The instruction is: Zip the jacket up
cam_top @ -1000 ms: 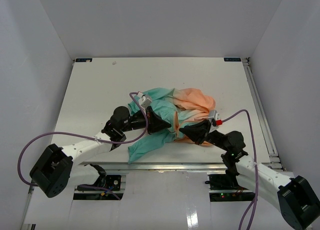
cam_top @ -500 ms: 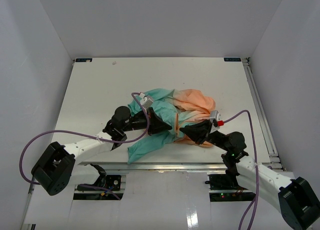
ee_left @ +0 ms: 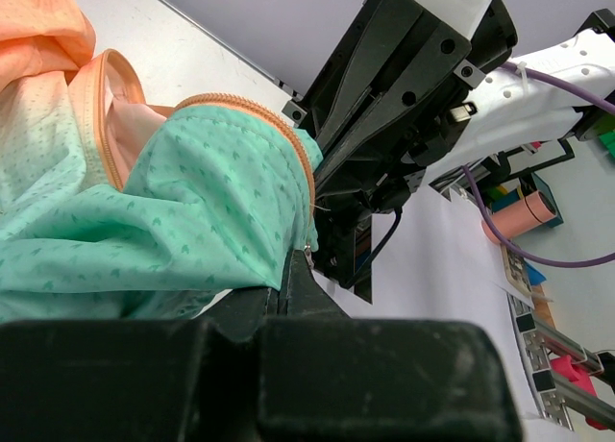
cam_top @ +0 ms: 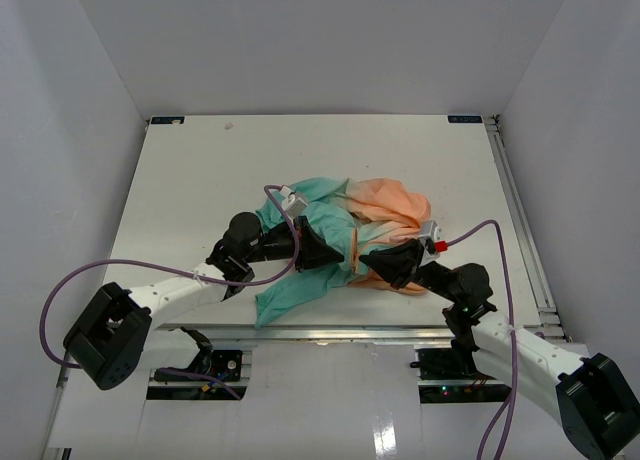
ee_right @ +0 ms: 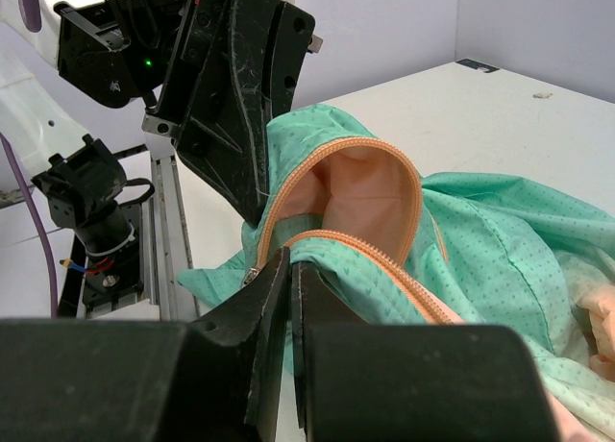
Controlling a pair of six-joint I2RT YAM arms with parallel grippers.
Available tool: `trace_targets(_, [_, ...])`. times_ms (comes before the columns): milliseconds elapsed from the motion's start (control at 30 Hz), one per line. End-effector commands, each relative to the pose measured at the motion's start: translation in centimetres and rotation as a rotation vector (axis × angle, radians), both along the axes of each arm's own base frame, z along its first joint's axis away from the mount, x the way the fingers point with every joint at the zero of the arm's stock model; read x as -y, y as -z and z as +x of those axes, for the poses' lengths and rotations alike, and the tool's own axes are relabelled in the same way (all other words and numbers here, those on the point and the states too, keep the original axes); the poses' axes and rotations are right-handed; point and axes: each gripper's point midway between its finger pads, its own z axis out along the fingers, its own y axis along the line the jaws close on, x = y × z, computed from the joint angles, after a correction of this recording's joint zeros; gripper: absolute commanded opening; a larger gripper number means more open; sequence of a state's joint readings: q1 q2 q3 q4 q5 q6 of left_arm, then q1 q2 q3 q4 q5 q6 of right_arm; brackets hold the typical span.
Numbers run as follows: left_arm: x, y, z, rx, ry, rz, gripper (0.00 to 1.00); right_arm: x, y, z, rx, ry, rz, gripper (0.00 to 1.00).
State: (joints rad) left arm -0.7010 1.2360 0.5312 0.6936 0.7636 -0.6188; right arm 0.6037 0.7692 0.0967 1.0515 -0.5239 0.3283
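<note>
We are looking at a white table that is carrying the jacket, lying crumpled near its middle, teal half to the left, peach half to the right. A small dark mark is showing near the far left corner.

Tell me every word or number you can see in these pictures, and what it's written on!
No words, numbers or brand names can be read in any view.
Blue marks at the far corners of the table: too small to read.
Jacket: only a tiny printed pattern, no letters.
</note>
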Motion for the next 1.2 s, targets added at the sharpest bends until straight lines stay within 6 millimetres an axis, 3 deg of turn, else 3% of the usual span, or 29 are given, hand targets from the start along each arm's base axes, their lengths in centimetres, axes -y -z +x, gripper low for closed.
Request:
trace_targets(0, [0.0, -1.2, -0.4, 0.027, 0.025, -0.027, 0.00, 0.3, -2.5, 0.1, 0.108, 0.027, 0.054, 0.08])
trace_targets(567, [0.1, -2.3, 0.9, -0.102, -0.054, -0.030, 0.00, 0.3, -3.1, -0.9, 0.214, -0.007, 0.043, 0.08])
trace_targets(967, [-0.5, -4.2, -0.1, -0.071, -0.043, -0.099, 0.00, 0.2, -3.4, -2.5, 0.271, -0.077, 0.046, 0.08])
trace_targets(1167, [-0.4, -4.0, -0.5, -0.060, -0.014, -0.102, 0.00, 0.3, -3.6, -3.1, 0.285, -0.092, 0.059, 0.08])
